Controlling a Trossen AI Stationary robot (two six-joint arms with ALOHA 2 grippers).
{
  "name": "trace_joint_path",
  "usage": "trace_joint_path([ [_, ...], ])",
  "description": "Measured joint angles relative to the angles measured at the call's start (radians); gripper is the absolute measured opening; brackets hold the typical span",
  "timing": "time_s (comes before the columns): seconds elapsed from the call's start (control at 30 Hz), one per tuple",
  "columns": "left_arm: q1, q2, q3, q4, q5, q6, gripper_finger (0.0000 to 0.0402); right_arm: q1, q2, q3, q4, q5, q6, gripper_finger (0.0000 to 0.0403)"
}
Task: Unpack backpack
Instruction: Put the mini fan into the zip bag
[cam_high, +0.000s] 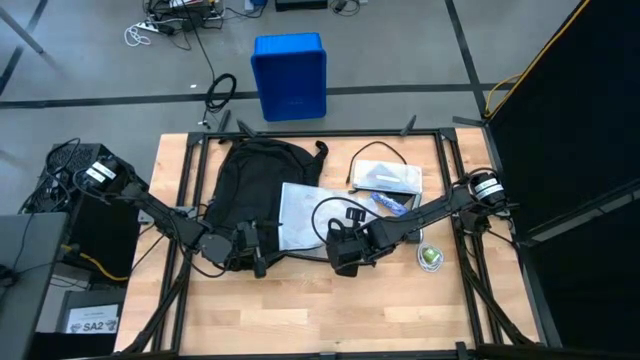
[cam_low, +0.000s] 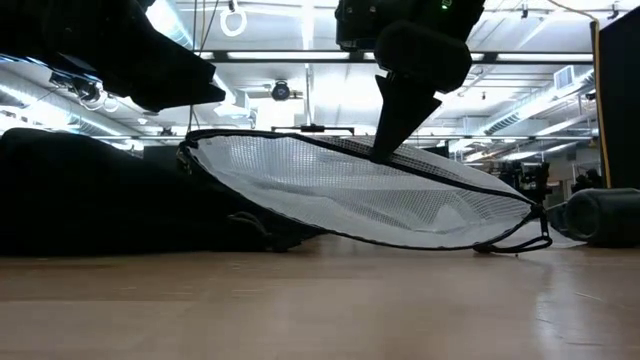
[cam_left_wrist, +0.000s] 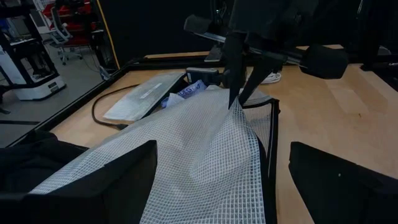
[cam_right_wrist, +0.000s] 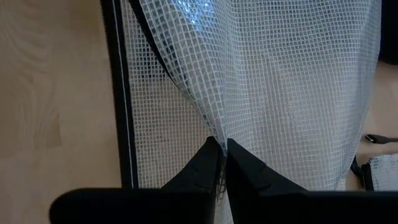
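I've got the right end effector (cam_right_wrist: 219, 152) pinched tight on a fold of the white mesh pouch (cam_high: 300, 215), lifting it in a little peak while the rest sags down to the tabletop (cam_high: 330, 310) below my fingertips. The left end effector (cam_high: 258, 243) sits off to the pouch's other side, jaws spread wide and holding nothing, with the pouch's near end lying between its fingers in the left wrist view. The backpack (cam_high: 255, 175) lies flat on the tabletop just behind the left end effector, and the pouch looks to trail back to it, overlapping its edge; whether that end is clear of the opening I can't tell. So I'd call this well under way: beyond the right end effector there's already a flat grey pouch (cam_high: 388, 177) with a black cable (cam_high: 372, 152) looped by it, a blue printed packet (cam_high: 390, 202) and a small green thing (cam_high: 431, 257) out on the tabletop. What's inside the mesh pouch, or left in the backpack, I can't see from here. Left to do, by my reckoning: draw this pouch clear, set it down, check the backpack again.
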Motion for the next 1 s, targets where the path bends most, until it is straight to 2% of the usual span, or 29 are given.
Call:
trace_joint_path([
  [0.37,0.0,0.0,0.0,0.0,0.0,0.0,0.0328,0.0,0.0,0.0,0.015,0.03,-0.017,0.0],
  [1.0,0.0,0.0,0.0,0.003,0.0,0.0,0.0328,-0.025,0.0,-0.001,0.244,0.047,-0.091,0.0],
])
